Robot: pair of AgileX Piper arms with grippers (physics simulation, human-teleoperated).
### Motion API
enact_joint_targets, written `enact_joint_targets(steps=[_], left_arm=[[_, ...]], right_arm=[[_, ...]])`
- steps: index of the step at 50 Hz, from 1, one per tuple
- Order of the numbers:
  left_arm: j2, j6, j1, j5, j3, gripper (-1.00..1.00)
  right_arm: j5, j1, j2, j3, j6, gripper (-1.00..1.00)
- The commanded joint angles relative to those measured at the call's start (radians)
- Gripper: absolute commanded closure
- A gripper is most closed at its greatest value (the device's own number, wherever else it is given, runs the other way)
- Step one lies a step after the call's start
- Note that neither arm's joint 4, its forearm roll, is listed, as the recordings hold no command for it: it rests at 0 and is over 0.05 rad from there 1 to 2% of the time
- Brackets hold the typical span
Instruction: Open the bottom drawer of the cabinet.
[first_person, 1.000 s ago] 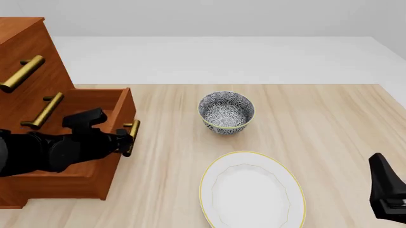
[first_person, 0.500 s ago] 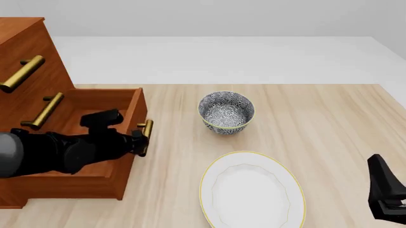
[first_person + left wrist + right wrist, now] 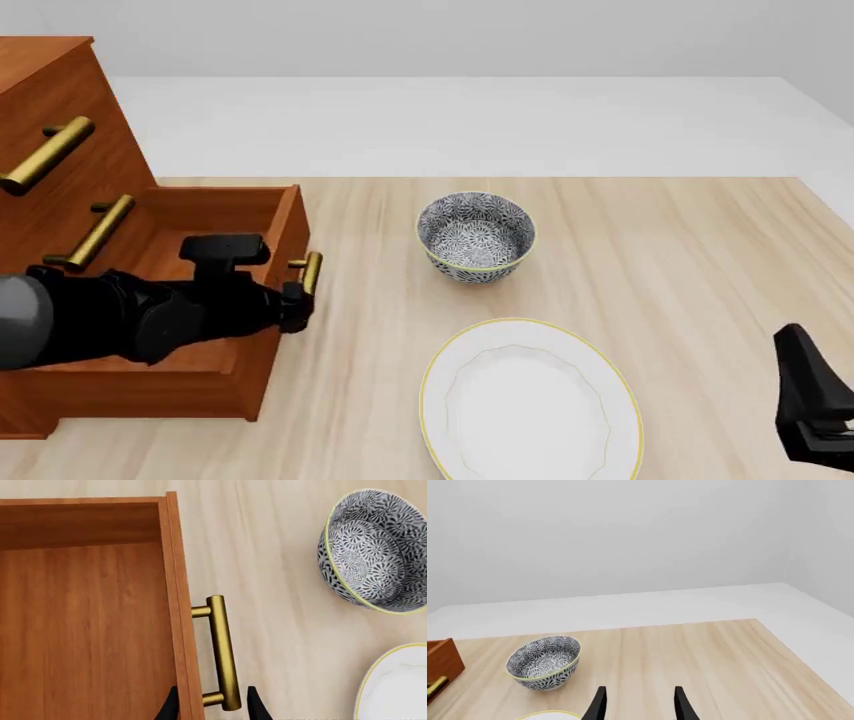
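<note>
Beside bowl (image 3: pixel 477 237): bottom drawer (image 3: pixel 187 300) out; left tool (image 3: pixel 212 710) apart, straddling handle (image 3: pixel 222 652).

Reddish-brown cabinet (image 3: pixel 54 110) stands far left; its bottom drawer (image 3: pixel 200 380) is pulled out, brass handle (image 3: pixel 310 272) forward.

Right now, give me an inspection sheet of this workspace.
Surface: light wooden table, bare between the items.
Job's things: cabinet at the table's left; bottom drawer pulled out, nothing visible inside; its brass handle faces the bowl.
Clutter: patterned bowl upright; white plate with yellow rim nearer the arms, apart from the bowl.
Grippers: left claw straddles the handle's end, fingers not closed on it; right claw open, holding nothing, off at the right.
Cables: nothing seen.
Surroundings: plain white floor and wall.
</note>
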Motion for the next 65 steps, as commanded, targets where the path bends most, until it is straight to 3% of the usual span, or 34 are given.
enact_joint_targets(steps=[1,21,41,56,58,65], left_arm=[[-0.002,-0.028,-0.068,0.013,-0.033,-1.00],[-0.146,0.041,-0.037,0.173,-0.077,-1.00],[-0.274,0.064,-0.033,0.306,-0.101,-1.00],[-0.434,0.121,-0.028,0.405,-0.134,-1.00],[-0.458,0.096,-0.039,0.416,-0.128,-1.00],[-0.592,0.153,-0.019,0.451,-0.124,-1.00]], right_arm=[[0.002,0.000,0.000,-0.003,0.001,-1.00],[-0.004,0.001,0.000,0.002,0.004,-1.00],[-0.007,0.001,0.000,0.004,0.006,-1.00],[-0.007,0.000,0.000,0.004,0.006,-1.00],[-0.007,0.001,0.000,0.004,0.005,-1.00],[-0.007,0.001,0.000,0.004,0.006,-1.00]])
